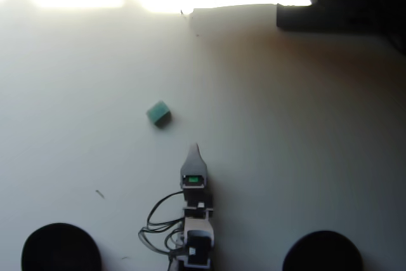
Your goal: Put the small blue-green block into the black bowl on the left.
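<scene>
Two round matte black bowls sat at the overhead view's bottom edge: the target black bowl [60, 247] at seven o'clock, its twin [323, 251] at five. The small teal matte cube [158, 113] lay loose on the white table [285, 131], at eleven o'clock from the gripper [193, 150]. Only one tip showed; I cannot tell its spread. The arm stood still; next called for advancing up-left. Nothing blocked.

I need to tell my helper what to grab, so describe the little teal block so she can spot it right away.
In the overhead view, start at the arm's gripper at bottom centre. Just up and left of its tip, apart from it, sits the small blue-green block on the pale table. It is the only coloured, cube-shaped thing; the bowls are black and round.
</scene>
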You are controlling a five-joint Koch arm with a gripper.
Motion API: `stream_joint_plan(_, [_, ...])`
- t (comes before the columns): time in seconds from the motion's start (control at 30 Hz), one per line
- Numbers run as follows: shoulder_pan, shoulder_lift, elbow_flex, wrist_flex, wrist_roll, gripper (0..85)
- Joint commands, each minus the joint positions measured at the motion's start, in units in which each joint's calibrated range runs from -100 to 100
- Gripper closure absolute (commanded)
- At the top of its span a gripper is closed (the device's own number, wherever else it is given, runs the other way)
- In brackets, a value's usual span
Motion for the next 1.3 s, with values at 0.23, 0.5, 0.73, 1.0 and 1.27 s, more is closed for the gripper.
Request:
stream_joint_plan(0.23, [0.1,0.0,-0.1,2.7,0.0,36.3])
stream_joint_plan(0.5, [0.0,0.0,-0.1,2.7,0.0,36.3])
stream_joint_plan(0.73, [0.0,0.0,-0.1,2.7,0.0,36.3])
stream_joint_plan(1.0, [0.1,0.0,-0.1,2.7,0.0,36.3])
stream_joint_plan(1.27, [0.1,0.0,-0.1,2.7,-0.5,36.4])
